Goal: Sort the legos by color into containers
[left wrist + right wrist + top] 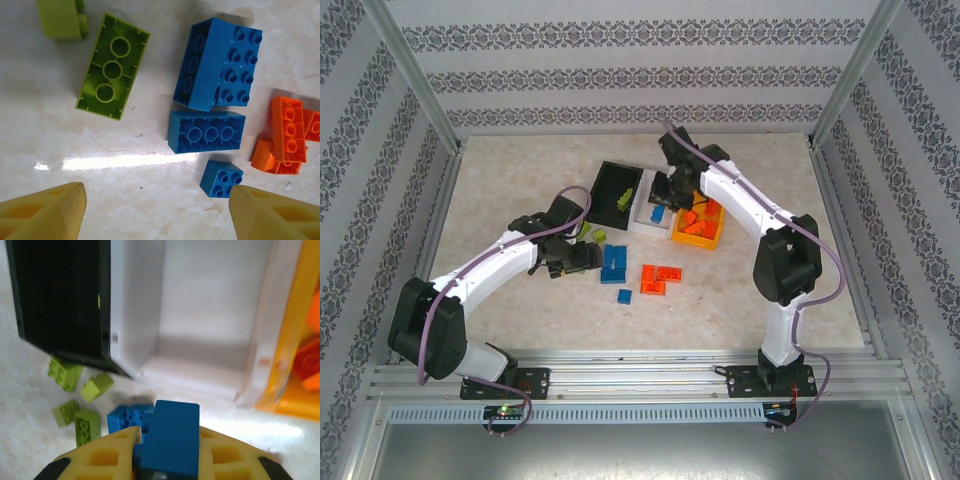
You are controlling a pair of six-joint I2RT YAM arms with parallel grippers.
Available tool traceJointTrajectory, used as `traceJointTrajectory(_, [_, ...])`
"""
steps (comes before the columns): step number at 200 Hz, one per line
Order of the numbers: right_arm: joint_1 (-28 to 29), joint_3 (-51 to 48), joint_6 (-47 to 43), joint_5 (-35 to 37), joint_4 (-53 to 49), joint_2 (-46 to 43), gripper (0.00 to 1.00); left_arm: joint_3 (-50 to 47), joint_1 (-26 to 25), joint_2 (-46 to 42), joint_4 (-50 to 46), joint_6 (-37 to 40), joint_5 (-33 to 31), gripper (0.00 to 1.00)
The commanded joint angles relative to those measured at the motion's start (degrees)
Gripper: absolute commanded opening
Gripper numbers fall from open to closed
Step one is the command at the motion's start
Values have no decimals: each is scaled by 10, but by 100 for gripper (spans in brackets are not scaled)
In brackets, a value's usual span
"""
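Squeezing a small blue plastic studded brick (171,437) tight in the right gripper (167,457), up by the white plastic bin (210,305), between the black plastic bin (55,295) and the orange-yellow plastic bin (292,345). Holding nothing in the left gripper (155,200), fingers (45,212) spread wide above loose blue, green and orange bricks (207,132) on the table (40,130).

The marbled table (520,170) bears loose legos (614,262) — and three joined containers (608,195).

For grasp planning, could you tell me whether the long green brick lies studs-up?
Upside down: the green brick shows its hollow, tubed underside.
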Motion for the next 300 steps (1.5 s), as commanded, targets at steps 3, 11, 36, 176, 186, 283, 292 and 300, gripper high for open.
traceJointTrajectory(3, [-19, 55, -36, 15, -26, 56, 16, 14, 11, 2, -31, 16, 1, 76])
traceJointTrajectory(11, [-25, 79, -41, 13, -32, 79, 16, 12, 12, 0, -34, 15, 1, 76])
traceJointTrajectory(36, [-34, 150, -49, 10, -50, 151, 16, 8, 15, -6, -39, 12, -1, 76])
traceJointTrajectory(176, [-46, 258, -67, -11, -121, 145, 51, 100, 62, 131, -62, 113, -19, 70])
traceJointTrajectory(186, [-45, 230, -70, -12, -117, 117, 51, 104, 62, 141, -63, 122, -26, 70])
traceJointTrajectory(283, [-41, -210, -129, -40, -11, -150, 51, 149, 59, 233, -55, 160, -51, 65])
traceJointTrajectory(292, [-40, -232, -139, -41, -10, -165, 51, 156, 58, 243, -54, 162, -51, 64])
traceJointTrajectory(300, [-40, -250, -148, -40, -12, -174, 51, 161, 55, 251, -52, 162, -50, 64])
